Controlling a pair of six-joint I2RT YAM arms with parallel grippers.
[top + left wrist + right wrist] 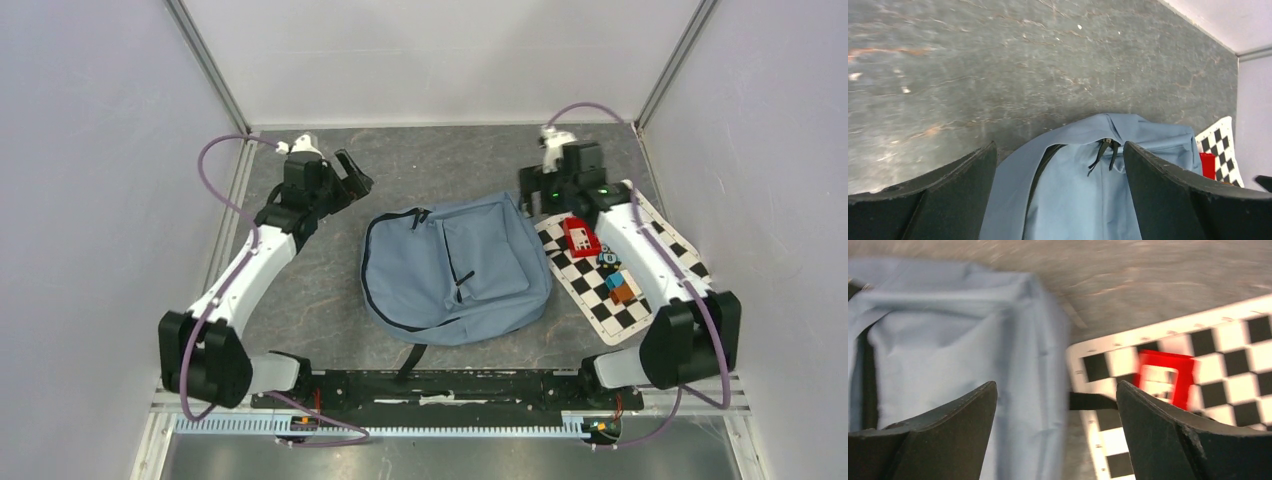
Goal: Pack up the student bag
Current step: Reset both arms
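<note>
The student bag (455,265) is a grey-blue backpack lying flat in the middle of the table, front pocket up and its zippers closed. My left gripper (358,178) hangs open just beyond the bag's top-left corner. In the left wrist view, the bag (1088,190) and its black zipper pulls (1105,150) show between the spread fingers (948,195). My right gripper (530,198) is open over the bag's top-right corner. The blurred right wrist view shows the bag's edge (1013,340) and a black strap (1093,401) below that gripper (1056,385). Neither gripper holds anything.
A black-and-white checkered mat (585,290) lies right of the bag, partly under the right arm. On it are a red item (580,237), a small dark blue item (607,258) and an orange-and-blue block (620,288). Walls enclose the table on three sides.
</note>
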